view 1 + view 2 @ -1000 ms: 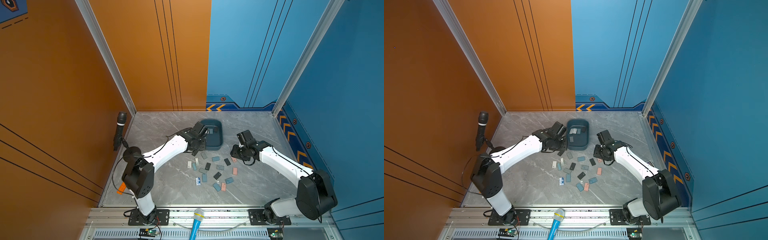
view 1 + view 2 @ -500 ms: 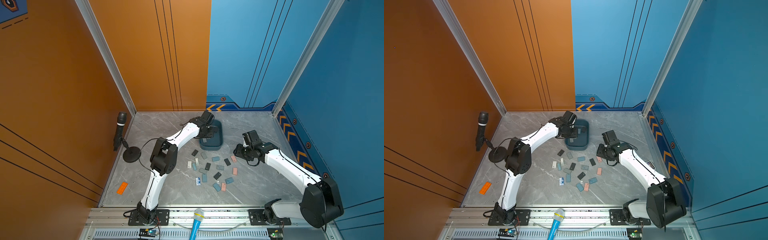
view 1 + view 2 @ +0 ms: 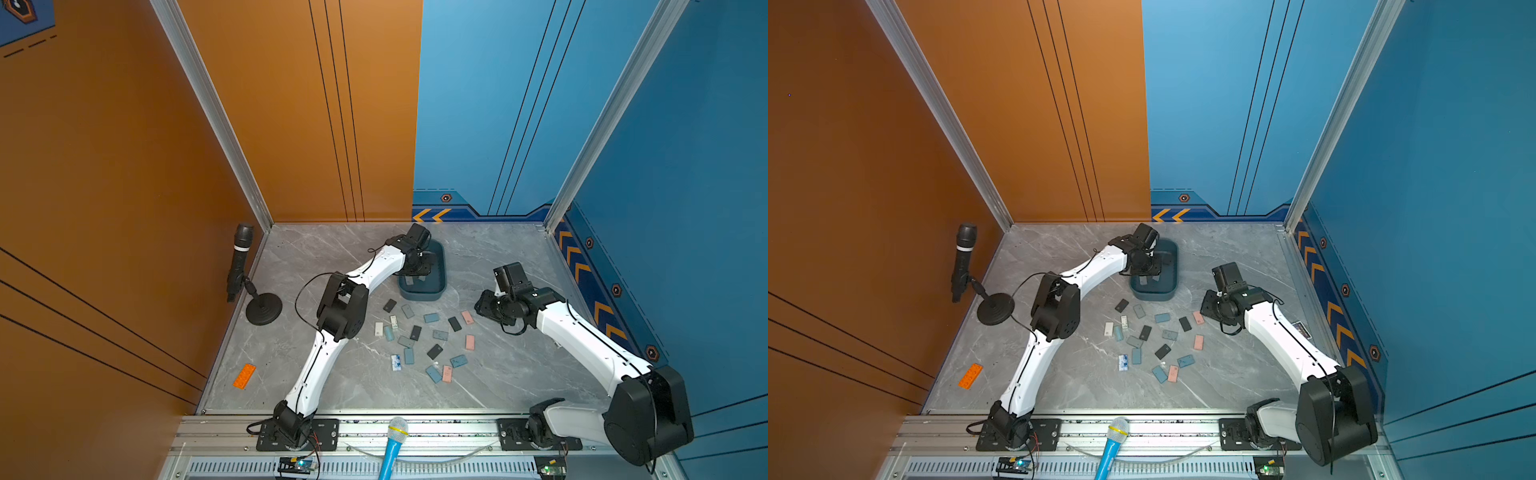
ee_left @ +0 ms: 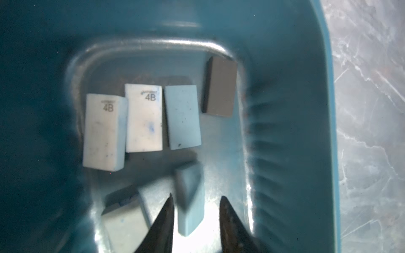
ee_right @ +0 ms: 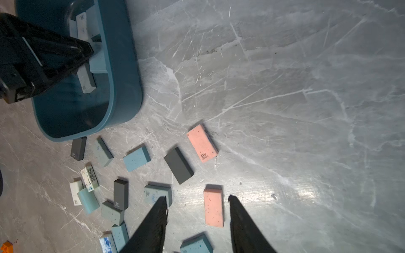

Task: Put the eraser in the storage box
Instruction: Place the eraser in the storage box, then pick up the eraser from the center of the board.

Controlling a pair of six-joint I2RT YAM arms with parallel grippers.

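Note:
The storage box (image 3: 441,286) (image 3: 1174,286), a dark teal tub, stands at the back middle of the grey table in both top views. My left gripper (image 3: 422,266) (image 4: 196,197) hangs inside it with the jaws apart. A blurred light blue eraser (image 4: 190,197) is loose between the fingertips, with a clear gap to one finger. Several more erasers lie on the box floor (image 4: 221,140), two of them white ones (image 4: 105,133). My right gripper (image 3: 484,306) (image 5: 197,199) stands open above the table to the right of the box, over a pink eraser (image 5: 213,208), holding nothing.
Several loose erasers (image 3: 415,332) in black, blue, grey, white and pink lie scattered in front of the box. A black microphone on a stand (image 3: 259,307) is at the left wall, an orange brick (image 3: 244,376) at front left, a blue microphone (image 3: 392,444) on the front rail.
My left arm swung from beside the box to over it, and its jaws have parted, letting the light blue eraser go. My right gripper drifted slightly to the right.

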